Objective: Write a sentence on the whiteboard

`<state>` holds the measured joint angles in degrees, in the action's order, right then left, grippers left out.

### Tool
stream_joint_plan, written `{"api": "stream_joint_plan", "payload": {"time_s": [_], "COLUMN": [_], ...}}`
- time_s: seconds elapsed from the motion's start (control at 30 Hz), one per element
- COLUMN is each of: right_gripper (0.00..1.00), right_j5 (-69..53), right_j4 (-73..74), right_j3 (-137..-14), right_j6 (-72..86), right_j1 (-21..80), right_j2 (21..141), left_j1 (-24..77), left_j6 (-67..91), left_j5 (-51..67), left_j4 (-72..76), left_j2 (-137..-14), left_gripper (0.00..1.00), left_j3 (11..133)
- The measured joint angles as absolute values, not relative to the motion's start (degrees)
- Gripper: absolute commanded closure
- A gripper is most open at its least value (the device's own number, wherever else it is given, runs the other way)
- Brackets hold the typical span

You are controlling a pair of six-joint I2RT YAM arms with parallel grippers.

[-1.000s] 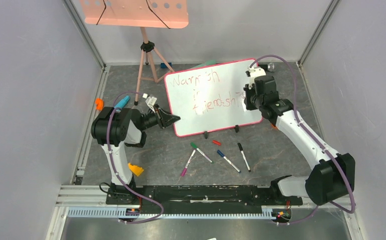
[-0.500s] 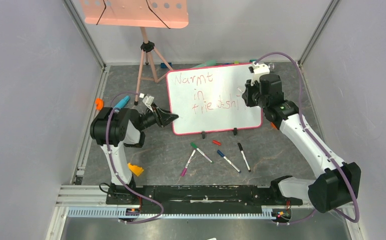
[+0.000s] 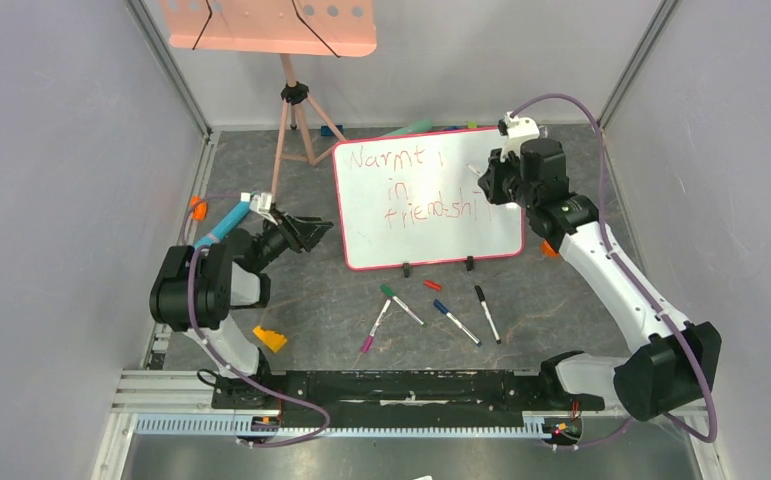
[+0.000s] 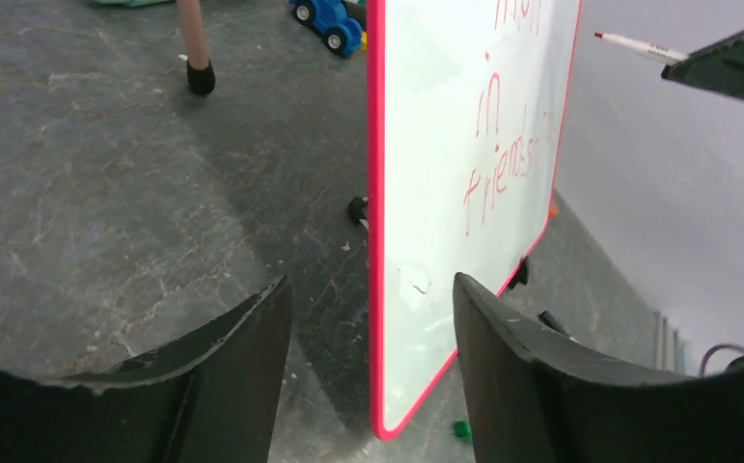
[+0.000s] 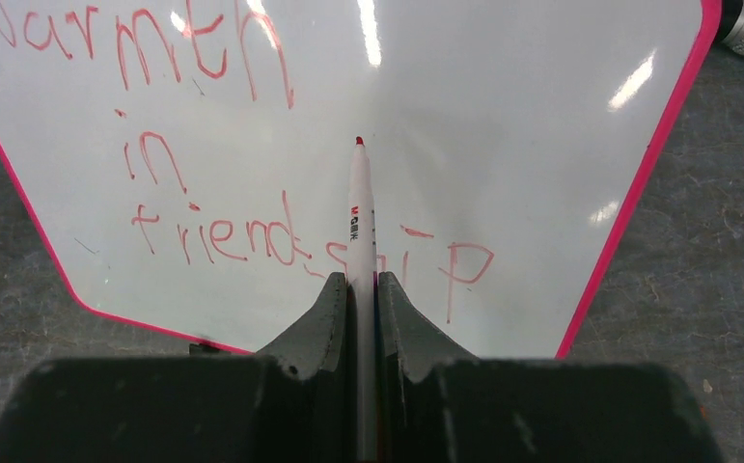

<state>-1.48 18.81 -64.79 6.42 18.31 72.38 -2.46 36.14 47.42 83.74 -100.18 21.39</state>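
The whiteboard (image 3: pixel 441 235) stands upright on its black clip feet at mid table, pink-rimmed, with the red sentence (image 3: pixel 416 185) "Warmth in friendship" on it in three lines. My right gripper (image 3: pixel 486 185) hovers in front of the board's right half, shut on a white red-tipped marker (image 5: pixel 358 203). The marker's tip points at the whiteboard (image 5: pixel 503 125) above the sentence's last line and looks slightly off its face. My left gripper (image 3: pixel 316 228) is open just left of the board. The whiteboard's (image 4: pixel 445 193) near edge shows ahead, between the open fingers (image 4: pixel 252 338), with nothing gripped.
Several loose markers (image 3: pixel 431 310) and a red cap (image 3: pixel 432 285) lie in front of the board. A tripod (image 3: pixel 291 120) carrying a salmon-pink tray (image 3: pixel 266 25) stands at back left. Orange pieces (image 3: pixel 271 340) lie near the left arm. A blue toy car (image 4: pixel 329 24) sits behind the board.
My left gripper opened, let go of the board's left edge and drew back to the left. The board swung a little straighter. My right gripper with the marker shifted slightly up and left.
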Motion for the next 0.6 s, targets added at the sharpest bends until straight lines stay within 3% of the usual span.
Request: {"api": "stream_joint_plan", "payload": {"time_s": [0.07, 0.23, 0.3, 0.33, 0.47, 0.6], "right_gripper": [1.00, 1.00, 1.00, 1.00, 1.00, 1.00], "right_j5": [-1.6, -2.0, -2.3, -2.4, -2.8, -3.0], "right_j4": [18.6, 17.9, 17.8, 18.0, 20.5, 22.2], "right_j3": [-65.9, -67.7, -68.1, -68.2, -71.0, -72.0], "right_j6": [6.5, 7.4, 7.8, 8.0, 8.8, 10.5], "right_j1": [18.3, 18.3, 18.3, 18.3, 18.3, 18.2], "right_j2": [72.9, 73.9, 74.2, 74.3, 75.7, 75.2], "left_j1": [-3.4, -3.8, -3.8, -3.9, -4.1, -6.0], "left_j6": [38.9, 40.8, 39.1, 36.8, 29.0, 29.3], "left_j5": [46.2, 45.6, 46.0, 46.8, 50.1, 49.5], "left_j4": [80.7, 62.6, 51.7, 44.5, 17.7, 7.6], "left_j2": [-96.7, -83.5, -76.2, -72.7, -68.7, -68.2], "left_gripper": [0.23, 0.25, 0.03, 0.01, 0.00, 0.00], "left_j3": [19.6, 19.2, 19.8, 21.1, 33.1, 36.3]}}
